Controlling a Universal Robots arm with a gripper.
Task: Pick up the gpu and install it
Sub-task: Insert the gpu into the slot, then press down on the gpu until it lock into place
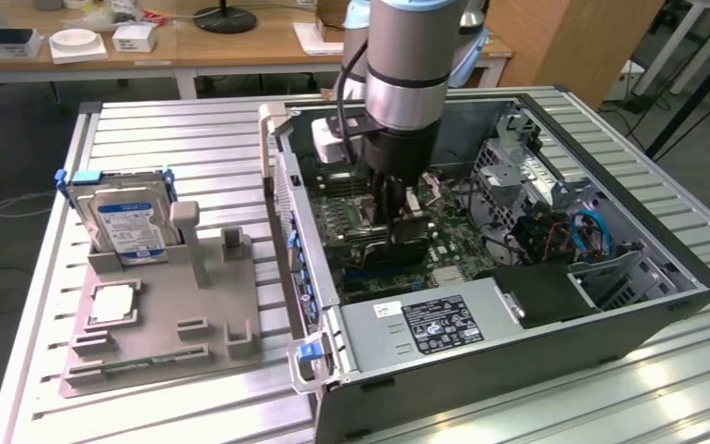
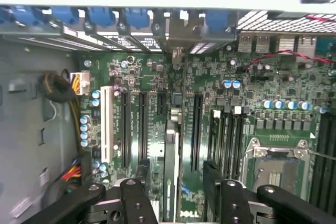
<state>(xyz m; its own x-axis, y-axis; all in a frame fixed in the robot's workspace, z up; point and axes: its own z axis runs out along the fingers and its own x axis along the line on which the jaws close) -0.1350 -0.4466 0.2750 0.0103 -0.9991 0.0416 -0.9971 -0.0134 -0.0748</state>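
My gripper [image 2: 176,169] is down inside the open computer case [image 1: 651,305], over the green motherboard [image 2: 262,124]. The gpu [image 2: 171,150] is a thin dark card that stands on edge along an expansion slot, between my two black fingers [image 2: 143,174]. A gap shows on each side of it, so the jaws are open and touch nothing. In the exterior view the gripper [image 1: 402,217] hangs under the arm's silver wrist, with the dark gpu [image 1: 412,231] just below it. How deep the card sits in the slot is hidden.
Other dark slots [image 2: 126,124] run beside the card, and the CPU socket [image 2: 275,169] lies close by. A grey holder [image 1: 158,324] at the exterior view's left carries a hard drive [image 1: 129,227] and a green memory stick [image 1: 145,363]. Cables and drive cages [image 1: 565,222] line the case's far side.
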